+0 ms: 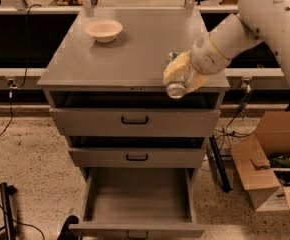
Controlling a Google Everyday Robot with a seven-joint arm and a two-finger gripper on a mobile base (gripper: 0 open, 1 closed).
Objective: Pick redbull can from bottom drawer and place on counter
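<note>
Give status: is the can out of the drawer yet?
Done: the bottom drawer stands open and looks empty; the redbull can is out, clamped in the gripper. In hand: the gripper holds it at the front right edge of the counter. Left: set it down and release.

Lab: robot claw (177, 78) at drawer cabinet (85, 120), cables (7, 121), cardboard box (263, 170).
</note>
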